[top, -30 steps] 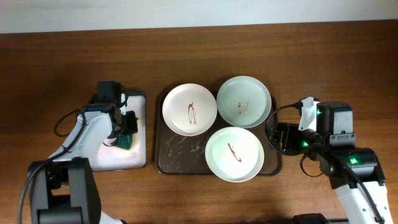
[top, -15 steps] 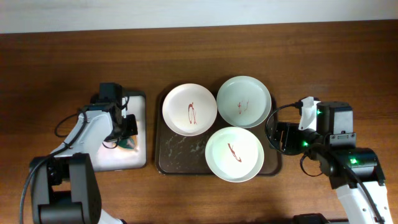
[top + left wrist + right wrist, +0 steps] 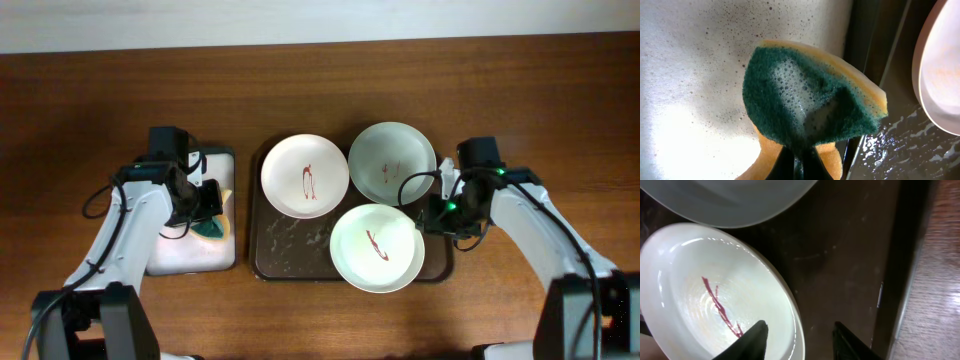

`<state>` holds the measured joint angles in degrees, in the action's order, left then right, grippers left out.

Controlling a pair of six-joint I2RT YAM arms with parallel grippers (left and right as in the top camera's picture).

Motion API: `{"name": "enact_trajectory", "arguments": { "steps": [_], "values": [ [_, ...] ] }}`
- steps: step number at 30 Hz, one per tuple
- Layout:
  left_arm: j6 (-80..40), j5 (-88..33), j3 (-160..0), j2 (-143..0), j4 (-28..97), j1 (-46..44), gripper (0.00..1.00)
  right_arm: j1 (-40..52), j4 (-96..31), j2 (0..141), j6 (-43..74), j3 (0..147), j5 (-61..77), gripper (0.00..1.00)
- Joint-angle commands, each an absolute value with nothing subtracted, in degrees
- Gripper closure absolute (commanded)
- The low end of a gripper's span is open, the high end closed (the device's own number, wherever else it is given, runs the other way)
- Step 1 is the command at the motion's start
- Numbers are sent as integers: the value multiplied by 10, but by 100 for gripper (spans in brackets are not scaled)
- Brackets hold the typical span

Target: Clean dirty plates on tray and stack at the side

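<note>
left gripper point(image 3: 205, 203) over the right side of the small black-rimmed tray point(image 3: 190, 258), jaws pinched shut on a green-and-yellow sponge point(image 3: 810, 107). sponge hangs bent, green face foamy, above the sudsy white bottom (whether it touches the suds i cannot tell).

just right of that, dark brown tray point(image 3: 290, 255) on the wooden table point(image 3: 560, 90), wet patches on its bare left part. all three plates sit on it:
- left plate point(image 3: 305, 176), red smear in the middle
- back-right plate point(image 3: 392, 163), faintly greenish, small red marks
- front plate point(image 3: 377, 248), one red streak, close against the other two

right gripper point(image 3: 799, 336) at the front plate's right rim, jaws apart. one finger over the plate's bowl, the other over bare tray, rim between them; contact cannot be told.
</note>
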<state>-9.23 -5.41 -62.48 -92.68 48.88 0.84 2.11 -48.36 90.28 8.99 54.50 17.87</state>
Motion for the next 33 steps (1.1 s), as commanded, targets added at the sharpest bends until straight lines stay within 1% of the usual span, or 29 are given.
{"name": "enact_trajectory", "arguments": {
  "steps": [1, 3, 7, 9, 13, 19, 24, 27, 33],
  "values": [
    [-96, -63, -628, -922, 489, 9, 100, 20, -474, 943, 88, 552, 213, 62],
    [-96, -63, -628, -922, 488, 9, 100, 28, -464, 962, 88, 552, 210, 74],
    [-96, -63, -628, -922, 482, 9, 100, 53, -449, 987, 91, 549, 208, 84],
    [-96, -62, -628, -922, 469, 9, 100, 57, -445, 987, 91, 549, 208, 87],
    [-96, -39, -626, -926, 417, 9, 100, 57, -445, 987, 93, 549, 208, 89],
    [-113, -37, -626, -978, 412, 4, 100, 57, -445, 987, 93, 549, 208, 89],
    [-113, -65, -626, -994, 411, -50, 100, 57, -445, 987, 93, 549, 208, 89],
    [-113, -62, -626, -994, 409, -72, 100, 57, -445, 987, 93, 549, 208, 89],
    [-113, -58, -641, -974, 413, -53, 100, 57, -445, 987, 93, 549, 208, 90]
  ]
}}
